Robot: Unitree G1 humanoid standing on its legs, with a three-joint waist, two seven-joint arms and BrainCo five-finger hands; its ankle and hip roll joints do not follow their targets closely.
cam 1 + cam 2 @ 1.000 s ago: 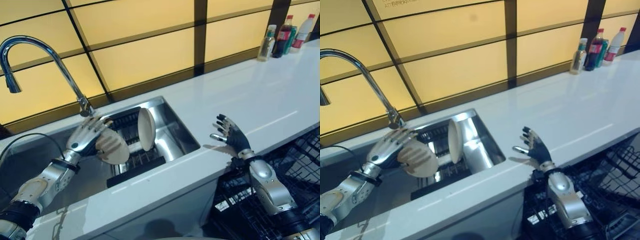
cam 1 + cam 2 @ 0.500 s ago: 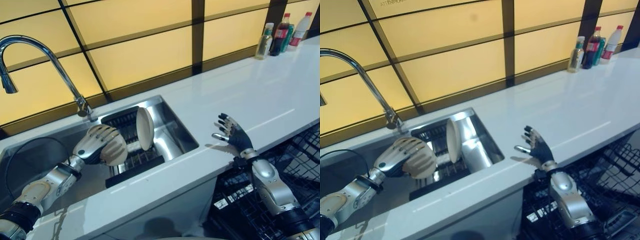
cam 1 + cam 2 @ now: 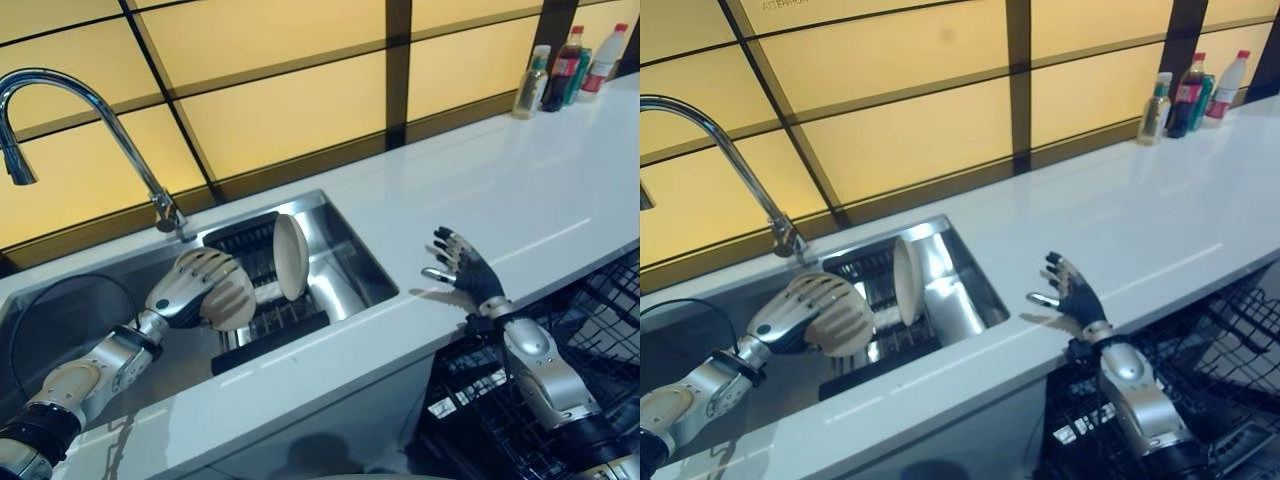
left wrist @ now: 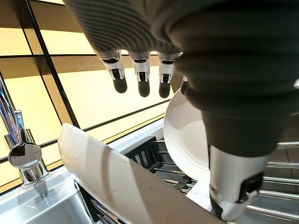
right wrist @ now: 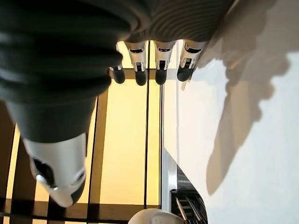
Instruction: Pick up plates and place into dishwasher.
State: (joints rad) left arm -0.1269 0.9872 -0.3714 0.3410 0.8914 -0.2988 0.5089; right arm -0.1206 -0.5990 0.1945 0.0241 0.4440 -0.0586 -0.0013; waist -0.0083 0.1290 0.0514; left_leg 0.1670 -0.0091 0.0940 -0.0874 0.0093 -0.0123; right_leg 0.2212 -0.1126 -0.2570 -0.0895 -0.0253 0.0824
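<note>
My left hand (image 3: 188, 288) hangs over the sink (image 3: 362, 262), its fingers spread over a cream plate (image 3: 233, 301) that leans in the black rack (image 3: 272, 335). In the left wrist view that plate (image 4: 117, 184) runs as a broad edge between the fingers (image 4: 140, 81) and the thumb. A second cream plate (image 3: 290, 256) stands upright on edge in the rack, just right of the first one and apart from it. My right hand (image 3: 464, 278) hovers open over the white counter (image 3: 520, 190) near its front edge, holding nothing.
A curved chrome faucet (image 3: 95, 105) rises behind the sink at the left. Bottles (image 3: 565, 70) stand at the counter's far right corner. The open dishwasher's black wire basket (image 3: 590, 335) lies below the counter edge at the lower right.
My left hand has come a little lower over the plate than a second ago. The right hand and the upright plate have stayed put.
</note>
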